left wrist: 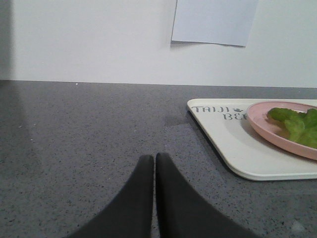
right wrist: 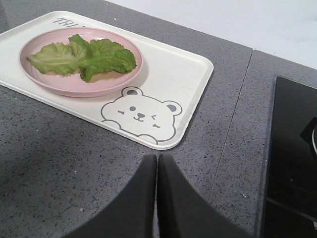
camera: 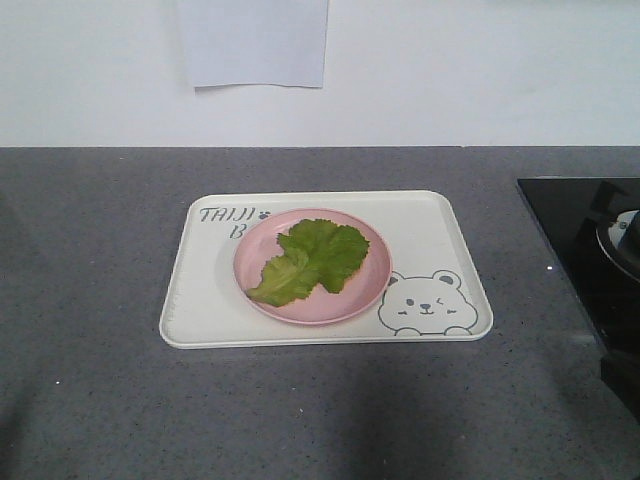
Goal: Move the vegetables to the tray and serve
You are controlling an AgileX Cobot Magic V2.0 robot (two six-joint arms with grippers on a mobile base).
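Item: one large cream rectangular plastic tray [camera: 440,250] with bear drawing, centre of the front view, on the grey speckled counter [camera: 90,260]. On it, one round pink plate [camera: 372,285]; on the plate we count what looks like one ruffled green lettuce leaf [camera: 312,262], possibly two overlapping. We judge the plate sits on the tray ready for serving. Two grippers: left gripper [left wrist: 154,159] and right gripper [right wrist: 157,159], both pinched together, holding nothing, each well above the counter beside the tray.

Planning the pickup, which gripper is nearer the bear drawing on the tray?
Right. The right gripper is well off to the right of the bear drawing; the left gripper faces the opposite end.
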